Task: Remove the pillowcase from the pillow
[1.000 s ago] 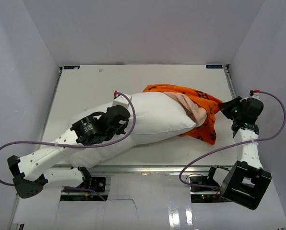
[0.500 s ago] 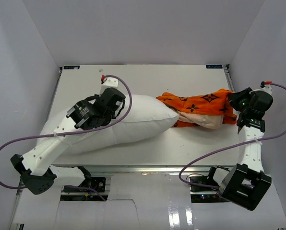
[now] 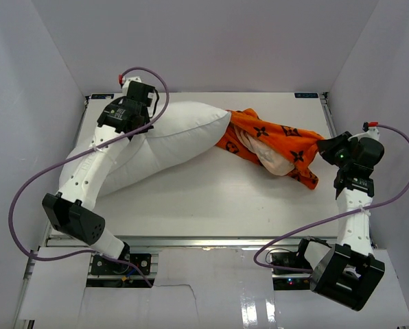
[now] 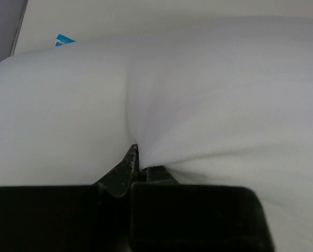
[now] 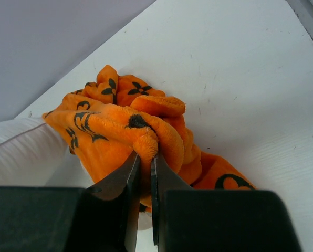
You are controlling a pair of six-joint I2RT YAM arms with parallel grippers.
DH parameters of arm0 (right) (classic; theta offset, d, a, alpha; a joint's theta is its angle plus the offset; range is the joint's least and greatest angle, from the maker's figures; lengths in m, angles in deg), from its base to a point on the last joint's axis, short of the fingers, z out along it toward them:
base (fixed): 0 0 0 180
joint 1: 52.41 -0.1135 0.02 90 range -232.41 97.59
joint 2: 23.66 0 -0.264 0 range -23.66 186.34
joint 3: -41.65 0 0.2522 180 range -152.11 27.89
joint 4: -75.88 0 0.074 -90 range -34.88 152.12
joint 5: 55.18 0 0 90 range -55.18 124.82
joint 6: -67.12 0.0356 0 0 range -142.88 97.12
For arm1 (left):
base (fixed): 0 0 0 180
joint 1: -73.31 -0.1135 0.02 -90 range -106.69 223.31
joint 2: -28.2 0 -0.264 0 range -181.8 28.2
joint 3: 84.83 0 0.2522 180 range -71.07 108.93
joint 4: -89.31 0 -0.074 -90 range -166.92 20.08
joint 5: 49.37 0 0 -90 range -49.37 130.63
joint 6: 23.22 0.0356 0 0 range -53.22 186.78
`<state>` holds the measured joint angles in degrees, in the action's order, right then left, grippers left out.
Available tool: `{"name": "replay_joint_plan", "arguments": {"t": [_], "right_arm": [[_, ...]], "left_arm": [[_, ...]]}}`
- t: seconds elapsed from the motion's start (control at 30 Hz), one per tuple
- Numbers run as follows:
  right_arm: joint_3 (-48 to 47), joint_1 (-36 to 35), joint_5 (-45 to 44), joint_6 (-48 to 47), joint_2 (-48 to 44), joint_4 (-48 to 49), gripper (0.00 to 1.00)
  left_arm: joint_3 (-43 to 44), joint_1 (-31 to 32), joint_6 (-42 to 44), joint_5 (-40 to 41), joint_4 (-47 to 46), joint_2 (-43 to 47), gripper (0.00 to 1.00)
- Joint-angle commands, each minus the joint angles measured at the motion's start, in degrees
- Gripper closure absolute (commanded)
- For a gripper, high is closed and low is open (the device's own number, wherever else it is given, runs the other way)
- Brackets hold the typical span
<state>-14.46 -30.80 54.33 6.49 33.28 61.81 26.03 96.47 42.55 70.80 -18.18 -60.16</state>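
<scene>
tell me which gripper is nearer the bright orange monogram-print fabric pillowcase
Right. The right gripper is shut on a fold of the orange pillowcase, at its right end. The left gripper pinches the plump white pillow at the far left, apart from the orange fabric.

1. In your top view, the pillow (image 3: 177, 137) lies slantwise across the left half of the table (image 3: 211, 199). Its lower end is at the left edge and its upper end is near the centre top.
2. The pillowcase (image 3: 276, 140) lies right of the pillow, touching its upper-right end and trailing down toward the right edge.
3. The left gripper (image 3: 141, 129) sits on the pillow's upper-left part, near the table's upper-left corner, clamped on a fold.
4. The right gripper (image 3: 321, 147) sits at the pillowcase's right end, near the table's right edge, pinching the cloth.
5. In your right wrist view, the pillow shows at lower left, beside the pillowcase.
</scene>
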Motion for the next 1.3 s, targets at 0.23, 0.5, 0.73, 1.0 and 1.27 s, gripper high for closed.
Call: {"name": "replay_joint_plan", "arguments": {"t": [0.23,0.5,0.73,1.0,1.27], "right_arm": [[-0.5,0.2,-6.3,-1.1,-1.8,1.9,0.92],[-1.7,0.5,-9.6,-1.7,-1.9,0.4,0.92],[1.6,0.5,-3.8,-1.0,-5.4,0.7,0.92],[19.3,0.5,11.9,11.4,-3.5,21.0,0.92],[25.3,-1.7,12.0,12.6,-4.7,23.7,0.92]], "left_arm": [[9.0,-3.4,0.1,9.8,-1.8,5.8,1.0],[13.7,-6.4,0.9,4.2,0.5,2.8,1.0],[4.6,-6.5,-0.6,-2.2,-5.5,-0.3,1.0],[-18.1,-6.5,-1.7,-13.5,-23.8,3.0,1.0],[-16.2,-6.5,-1.8,-18.8,-30.2,-3.8,1.0]]}}
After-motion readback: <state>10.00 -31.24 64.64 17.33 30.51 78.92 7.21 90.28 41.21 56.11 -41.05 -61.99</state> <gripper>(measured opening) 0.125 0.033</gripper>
